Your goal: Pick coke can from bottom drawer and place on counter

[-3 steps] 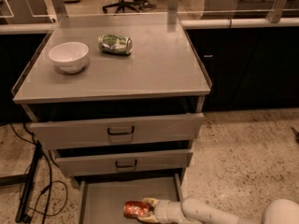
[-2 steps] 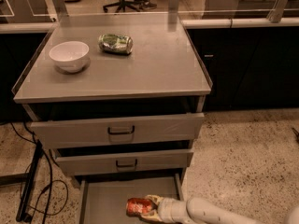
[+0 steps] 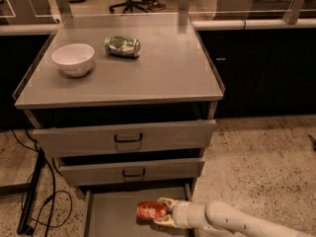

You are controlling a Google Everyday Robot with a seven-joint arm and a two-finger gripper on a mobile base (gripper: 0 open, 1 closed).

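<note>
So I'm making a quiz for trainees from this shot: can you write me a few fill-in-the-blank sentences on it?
1. The open drawer holding the coke can is the ___ of three.
2. The gripper is at the can's ___ end, as pictured.
3. On the counter, a white ___ stands beside the green can.
Missing words: lowest; right; bowl.
</note>
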